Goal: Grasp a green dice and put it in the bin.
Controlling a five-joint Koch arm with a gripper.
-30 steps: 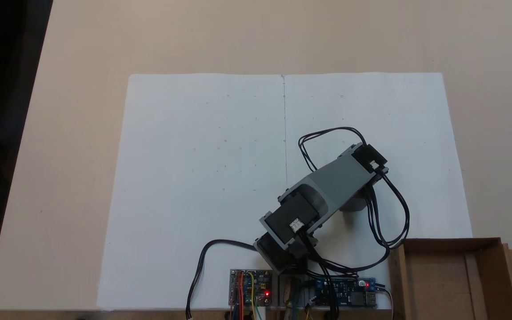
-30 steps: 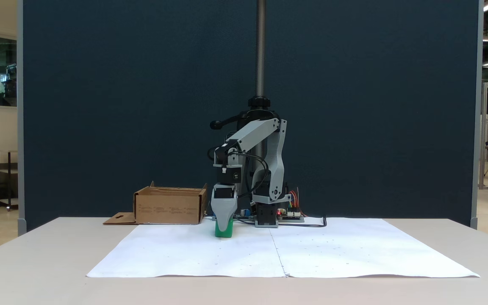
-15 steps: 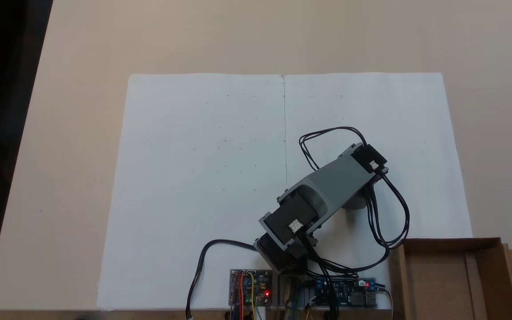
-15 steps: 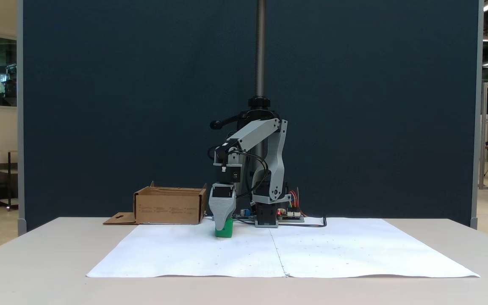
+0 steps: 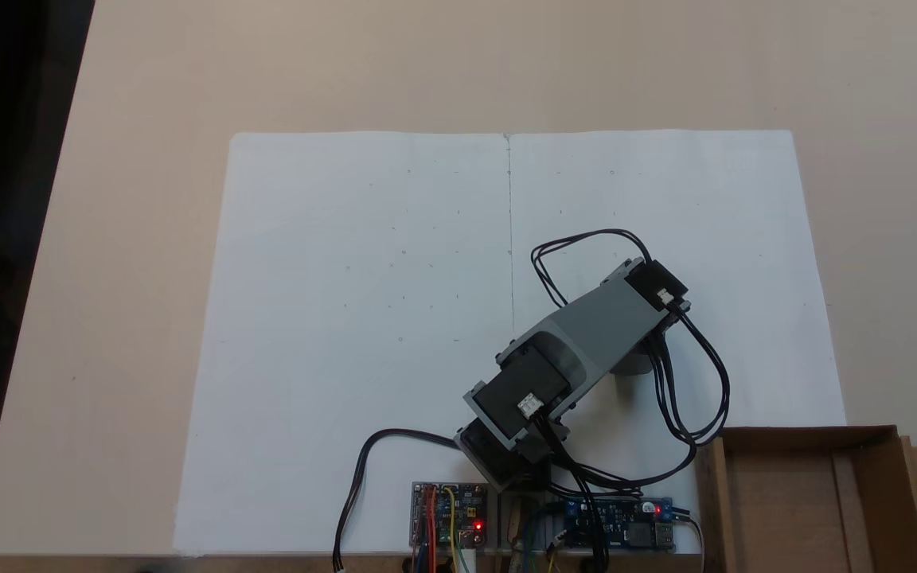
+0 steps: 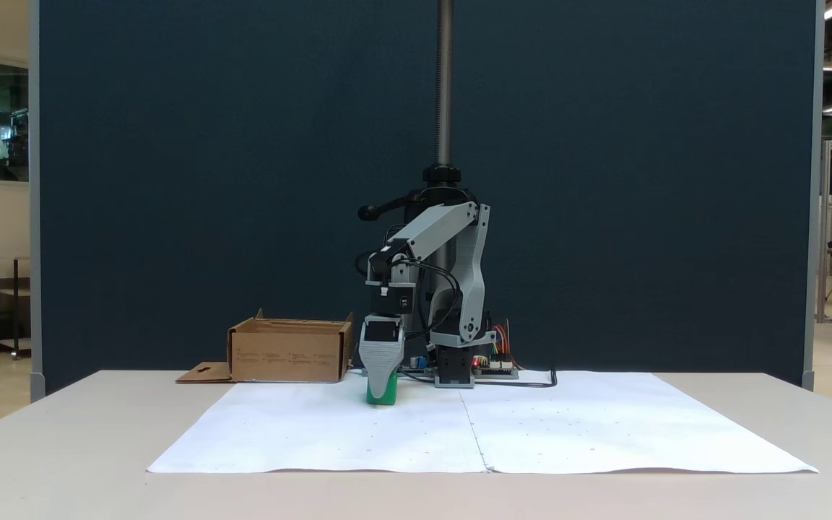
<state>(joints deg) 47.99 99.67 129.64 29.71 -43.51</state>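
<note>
The gripper (image 6: 381, 381) points straight down with the dice (image 6: 382, 393) right under its tip, sitting on the paper (image 6: 315, 433), and the bin (image 6: 289, 352) is close by on the left, but I cannot tell if the jaws pinch it.

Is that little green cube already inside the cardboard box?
No, the green dice sits on the white paper under the gripper, apart from the bin.
</note>
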